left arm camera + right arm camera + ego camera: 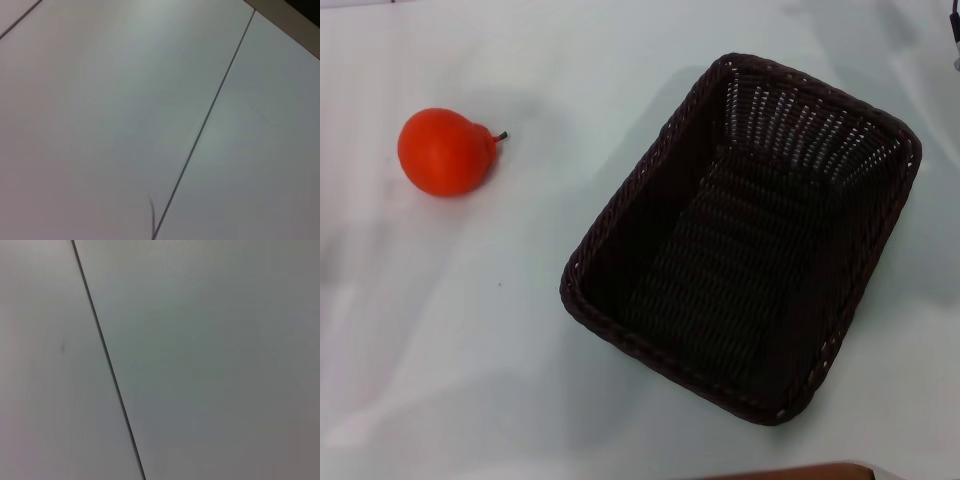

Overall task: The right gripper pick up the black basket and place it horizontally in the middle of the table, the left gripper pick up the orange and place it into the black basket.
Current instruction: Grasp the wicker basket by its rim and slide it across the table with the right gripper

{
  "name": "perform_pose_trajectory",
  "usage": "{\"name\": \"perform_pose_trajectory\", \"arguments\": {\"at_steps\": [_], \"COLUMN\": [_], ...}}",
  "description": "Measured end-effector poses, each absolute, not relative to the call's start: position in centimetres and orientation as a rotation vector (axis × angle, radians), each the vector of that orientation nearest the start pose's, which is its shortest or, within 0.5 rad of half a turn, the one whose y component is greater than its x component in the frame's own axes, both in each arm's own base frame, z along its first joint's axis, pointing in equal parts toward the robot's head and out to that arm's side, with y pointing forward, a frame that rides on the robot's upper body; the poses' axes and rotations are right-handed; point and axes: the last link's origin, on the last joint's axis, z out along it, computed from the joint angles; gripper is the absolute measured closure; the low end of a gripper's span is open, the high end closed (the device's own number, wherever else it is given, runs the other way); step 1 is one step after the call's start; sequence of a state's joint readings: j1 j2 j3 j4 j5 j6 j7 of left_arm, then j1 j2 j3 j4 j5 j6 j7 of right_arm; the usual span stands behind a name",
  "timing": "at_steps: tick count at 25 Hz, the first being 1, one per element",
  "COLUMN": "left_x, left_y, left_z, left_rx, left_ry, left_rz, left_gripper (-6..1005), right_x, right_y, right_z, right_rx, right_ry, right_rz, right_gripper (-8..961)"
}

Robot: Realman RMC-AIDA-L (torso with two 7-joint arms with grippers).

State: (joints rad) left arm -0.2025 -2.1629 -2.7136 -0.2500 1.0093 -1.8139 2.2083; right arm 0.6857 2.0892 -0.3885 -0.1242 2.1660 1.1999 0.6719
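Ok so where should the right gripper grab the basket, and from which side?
Probably the braided rim of the basket on its right long wall, coming down from above with one finger inside and one outside. The basket is upright, open and empty, so the rim is exposed, and that wall lies toward the robot's right, away from the orange. The sloping sides offer little to pinch lower down. Neither gripper is in view.
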Motion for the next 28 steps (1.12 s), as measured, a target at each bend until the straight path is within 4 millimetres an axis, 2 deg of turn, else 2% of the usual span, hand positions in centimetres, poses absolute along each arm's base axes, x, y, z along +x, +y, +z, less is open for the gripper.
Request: {"name": "perform_pose_trajectory", "arguments": {"at_steps": [7,11,13,16,17,18,19,24,28], "left_x": [-33.0,-33.0,-33.0,-32.9,-32.9,-32.9,-32.9,-33.0,-33.0], "left_y": [22.6,22.7,22.8,22.9,22.9,22.9,22.9,23.0,23.1], "left_z": [6.0,6.0,6.0,6.0,6.0,6.0,6.1,6.3,6.4], "left_rx": [-1.364,-1.364,-1.365,-1.365,-1.364,-1.363,-1.360,-1.354,-1.353], "left_ry": [-0.550,-0.552,-0.551,-0.548,-0.547,-0.546,-0.545,-0.539,-0.536], "left_rz": [-1.453,-1.452,-1.453,-1.454,-1.455,-1.454,-1.454,-1.452,-1.450], "left_gripper": [96,97,97,98,98,98,99,99,99], "right_x": [27.1,26.4,25.6,24.0,23.1,22.8,22.8,21.3,20.5], "right_y": [40.8,41.2,41.7,42.4,42.7,42.7,42.7,42.2,41.6], "right_z": [3.7,3.6,3.7,4.5,5.1,5.4,5.4,7.7,9.2], "right_rx": [-0.682,-0.728,-0.738,-0.735,-0.762,-0.792,-0.792,-0.911,-0.950], "right_ry": [-1.546,-1.594,-1.675,-1.864,-2.028,-2.119,-2.119,-2.542,-2.828], "right_rz": [-1.313,-1.185,-1.086,-0.925,-0.810,-0.745,-0.745,-0.553,-0.561], "right_gripper": [68,69,69,68,68,68,68,69,68]}}
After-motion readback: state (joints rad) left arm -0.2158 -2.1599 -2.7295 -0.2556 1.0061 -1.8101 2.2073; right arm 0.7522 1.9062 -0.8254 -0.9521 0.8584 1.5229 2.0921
